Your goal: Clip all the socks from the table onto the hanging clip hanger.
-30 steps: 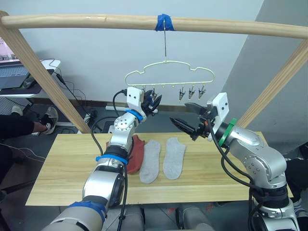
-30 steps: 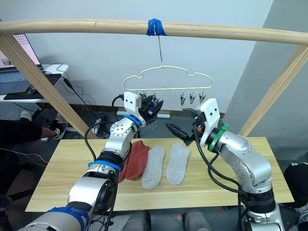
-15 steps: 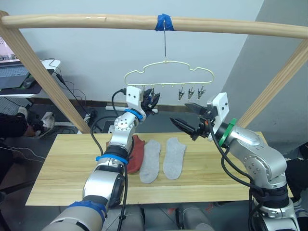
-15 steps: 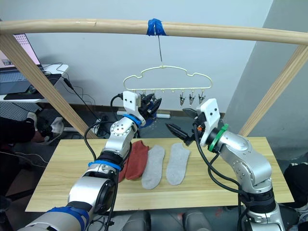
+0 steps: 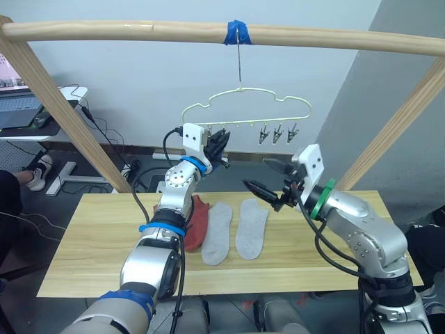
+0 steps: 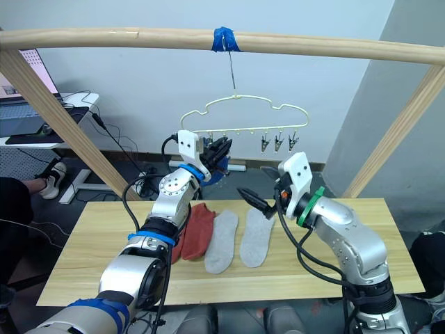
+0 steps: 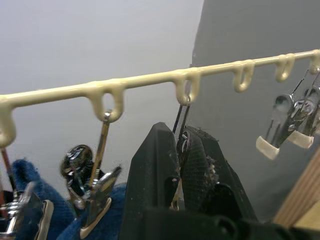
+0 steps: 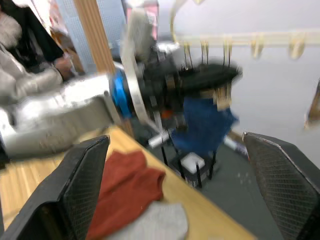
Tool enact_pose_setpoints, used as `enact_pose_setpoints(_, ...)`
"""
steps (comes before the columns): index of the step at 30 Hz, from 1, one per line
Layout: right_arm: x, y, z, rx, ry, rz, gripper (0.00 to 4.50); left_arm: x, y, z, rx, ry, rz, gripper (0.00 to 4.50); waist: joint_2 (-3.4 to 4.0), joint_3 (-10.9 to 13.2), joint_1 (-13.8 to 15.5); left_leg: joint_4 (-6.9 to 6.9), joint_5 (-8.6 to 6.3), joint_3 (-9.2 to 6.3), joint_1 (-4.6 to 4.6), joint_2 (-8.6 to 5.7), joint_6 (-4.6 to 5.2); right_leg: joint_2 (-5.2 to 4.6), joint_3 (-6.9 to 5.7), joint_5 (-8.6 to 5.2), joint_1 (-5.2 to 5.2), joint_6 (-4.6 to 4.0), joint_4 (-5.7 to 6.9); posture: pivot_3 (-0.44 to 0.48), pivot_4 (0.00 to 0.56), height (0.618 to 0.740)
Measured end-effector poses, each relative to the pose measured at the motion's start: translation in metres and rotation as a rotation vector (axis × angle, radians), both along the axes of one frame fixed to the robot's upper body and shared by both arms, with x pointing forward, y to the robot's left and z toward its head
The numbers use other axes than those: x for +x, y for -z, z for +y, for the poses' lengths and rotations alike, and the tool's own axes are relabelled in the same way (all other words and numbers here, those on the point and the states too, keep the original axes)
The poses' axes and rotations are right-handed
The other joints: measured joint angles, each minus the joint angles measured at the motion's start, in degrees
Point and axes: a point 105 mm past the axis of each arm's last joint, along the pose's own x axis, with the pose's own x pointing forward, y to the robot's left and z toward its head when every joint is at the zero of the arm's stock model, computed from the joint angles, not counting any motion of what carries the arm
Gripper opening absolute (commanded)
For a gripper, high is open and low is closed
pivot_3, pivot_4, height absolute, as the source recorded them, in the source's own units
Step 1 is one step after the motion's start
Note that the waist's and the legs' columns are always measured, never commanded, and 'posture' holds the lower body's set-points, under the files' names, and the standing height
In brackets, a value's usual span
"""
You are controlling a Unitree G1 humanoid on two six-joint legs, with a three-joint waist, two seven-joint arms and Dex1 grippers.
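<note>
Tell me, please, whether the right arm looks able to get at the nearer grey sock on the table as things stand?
Probably yes: the right tool hangs open above the grey sock, nothing lying between them.

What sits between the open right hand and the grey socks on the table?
Nothing visible: the right hand hangs open above the two grey socks, with open air between them. The left hand is up at the clip hanger, out of that path.

A pale wall point(image 5: 139, 69) runs behind a round wooden pole frame point(image 5: 104, 29) marked with blue tape point(image 5: 238, 32). At the left stands a desk point(image 5: 42, 118) with a laptop point(image 5: 17, 108), and cables point(image 5: 104, 139) trail down to the dark floor point(image 5: 97, 182).
</note>
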Motion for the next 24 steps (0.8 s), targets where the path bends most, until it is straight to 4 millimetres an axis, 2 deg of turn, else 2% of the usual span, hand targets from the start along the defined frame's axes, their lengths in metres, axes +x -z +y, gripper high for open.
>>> enact_pose_setpoints(3,0.019,0.045,-0.007,-0.123,0.089,0.079,4.5,-0.005,-0.004,-0.001,-0.097,0.093,0.108,0.17,0.0,0.0,-0.1,0.03,0.01,0.0,0.04,0.01,0.0,0.0,0.0,0.0,-0.01,0.0,0.11,-0.074,0.122,0.74)
enact_pose_setpoints(7,0.037,0.098,-0.004,-0.252,0.137,0.166,4.5,-0.014,-0.009,0.011,-0.253,0.19,0.319,0.17,0.01,0.01,-0.79,0.04,0.01,-0.03,0.11,0.04,0.0,0.03,0.0,-0.01,-0.06,0.01,0.35,-0.05,0.123,0.74)
enact_pose_setpoints(12,0.05,0.129,0.004,-0.316,0.148,0.206,4.5,-0.026,-0.017,0.021,-0.401,0.277,0.512,0.17,0.01,0.01,-1.22,0.06,0.03,-0.09,0.21,0.04,-0.02,0.03,-0.04,-0.01,0.0,0.01,0.5,-0.05,0.123,0.74)
enact_pose_setpoints(13,0.05,0.138,0.005,-0.334,0.152,0.224,4.5,-0.029,-0.017,0.023,-0.432,0.29,0.552,0.17,0.02,0.01,-1.22,0.06,0.03,-0.1,0.22,0.03,-0.03,0.02,-0.04,-0.01,0.0,0.01,0.53,-0.021,0.128,0.74)
enact_pose_setpoints(18,0.046,0.169,0.011,-0.377,0.142,0.296,4.5,-0.041,-0.022,0.027,-0.519,0.335,0.659,0.17,0.01,0.02,-0.9,0.06,0.05,-0.12,0.27,0.03,-0.07,0.02,-0.05,-0.01,0.0,0.01,0.66,-0.016,0.13,0.74)
enact_pose_setpoints(19,0.044,0.174,0.011,-0.383,0.139,0.306,4.11,-0.043,-0.023,0.026,-0.519,0.344,0.669,0.17,0.02,0.02,-0.85,0.06,0.06,-0.12,0.29,0.03,-0.08,0.02,-0.04,-0.01,0.0,0.01,0.69,-0.008,0.131,0.74)
enact_pose_setpoints(20,0.044,0.175,0.012,-0.386,0.136,0.3,3.94,-0.045,-0.022,0.025,-0.515,0.345,0.675,0.17,0.02,0.02,-0.73,0.06,0.06,-0.12,0.31,0.03,-0.09,0.02,-0.03,-0.01,0.01,0.01,0.71,-0.009,0.131,0.74)
enact_pose_setpoints(24,0.045,0.175,0.012,-0.39,0.119,0.29,2.53,-0.05,-0.02,0.025,-0.508,0.342,0.688,0.17,0.02,0.02,-0.19,0.06,0.13,-0.11,0.41,0.03,-0.2,0.02,-0.02,-0.01,0.06,0.01,0.78,-0.007,0.132,0.74)
